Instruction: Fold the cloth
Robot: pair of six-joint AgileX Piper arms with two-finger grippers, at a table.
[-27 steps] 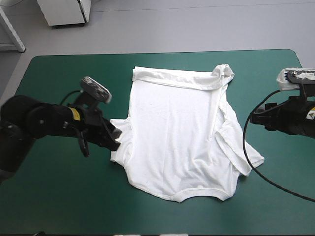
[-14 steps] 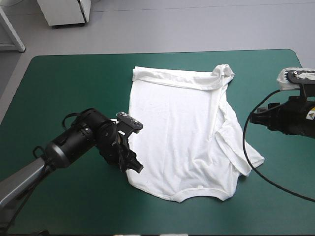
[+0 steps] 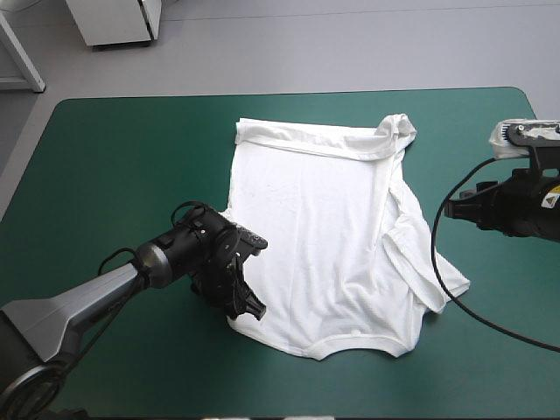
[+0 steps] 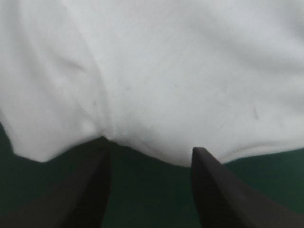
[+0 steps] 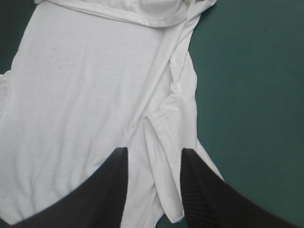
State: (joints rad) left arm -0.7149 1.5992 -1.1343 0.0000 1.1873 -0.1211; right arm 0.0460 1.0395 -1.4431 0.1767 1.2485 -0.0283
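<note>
The white T-shirt [image 3: 315, 227] lies spread flat on the middle of the teal-green cover, with its right sleeve sticking out to the right over the cover. My left gripper [image 3: 252, 308] is low at the shirt's near-left edge. In the left wrist view its black fingers stand apart, left gripper [image 4: 151, 148] open, and the T-shirt's edge [image 4: 166, 71] sits just ahead of the tips. My right gripper [image 3: 450, 208] hovers off the shirt's right side. In the right wrist view the right gripper [image 5: 153, 153] is open above the T-shirt [image 5: 85, 95], holding nothing.
Bare teal-green cover [image 3: 114, 157] stretches to the left of the shirt, along the near edge and on the right [image 5: 256, 95]. The right sleeve [image 3: 418, 262] lies outward on the cover, near the right gripper.
My left arm swung from the shirt's left side down and inward to its near-left edge, reaching lower. The right arm and the shirt have stayed in place.
</note>
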